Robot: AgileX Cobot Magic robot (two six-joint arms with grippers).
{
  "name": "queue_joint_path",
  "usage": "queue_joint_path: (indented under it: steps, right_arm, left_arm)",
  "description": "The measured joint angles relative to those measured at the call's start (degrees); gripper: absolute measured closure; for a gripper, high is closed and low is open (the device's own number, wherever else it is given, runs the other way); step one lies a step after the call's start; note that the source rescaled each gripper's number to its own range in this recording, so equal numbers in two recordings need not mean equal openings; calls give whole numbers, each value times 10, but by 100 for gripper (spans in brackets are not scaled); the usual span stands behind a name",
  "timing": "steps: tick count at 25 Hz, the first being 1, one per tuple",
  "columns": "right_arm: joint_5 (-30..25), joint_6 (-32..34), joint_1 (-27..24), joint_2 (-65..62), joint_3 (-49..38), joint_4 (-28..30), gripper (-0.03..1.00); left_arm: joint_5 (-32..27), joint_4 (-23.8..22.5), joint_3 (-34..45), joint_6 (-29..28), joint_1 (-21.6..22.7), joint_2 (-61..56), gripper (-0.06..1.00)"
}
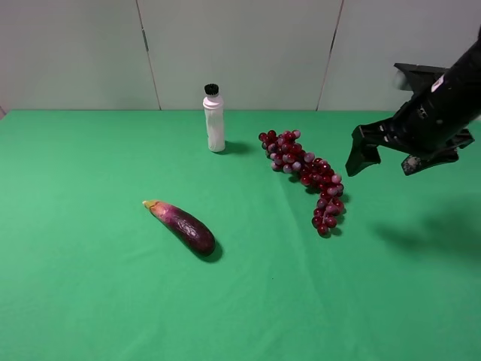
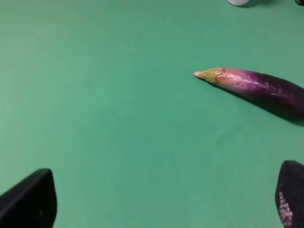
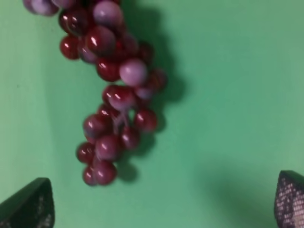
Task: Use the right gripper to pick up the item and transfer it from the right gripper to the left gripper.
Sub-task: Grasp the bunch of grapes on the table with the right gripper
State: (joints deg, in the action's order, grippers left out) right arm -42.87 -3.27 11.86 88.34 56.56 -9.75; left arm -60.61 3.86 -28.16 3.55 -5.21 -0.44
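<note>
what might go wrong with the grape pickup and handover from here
1. The right gripper hangs beside the grapes, jaws open; closing on the narrow end may catch few berries and let the long bunch swing or slip.
2. The left gripper is over by the eggplant, away from the grapes, so the handover may need a long carry.

Grapes — glossy, smooth skins with bright highlights. Eggplant glossy, smooth too. Bottle white matt plastic. Table cover green, matt, cloth-like. Right gripper pads — black, finely dimpled.
</note>
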Motion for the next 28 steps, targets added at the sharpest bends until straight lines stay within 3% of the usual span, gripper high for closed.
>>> queue_joint_path:
  steps: [11,15,28]
  right_arm:
    - [118,-1,89,84,21,-11,-3]
    - [165,-1,96,116,21,-8,-3]
    - [224,-1,96,153,21,67,-3]
  left_arm:
    - [0,0,0,0,0,0,9]
    - [0,0,0,0,0,0,9]
    - [0,0,0,0,0,0,9]
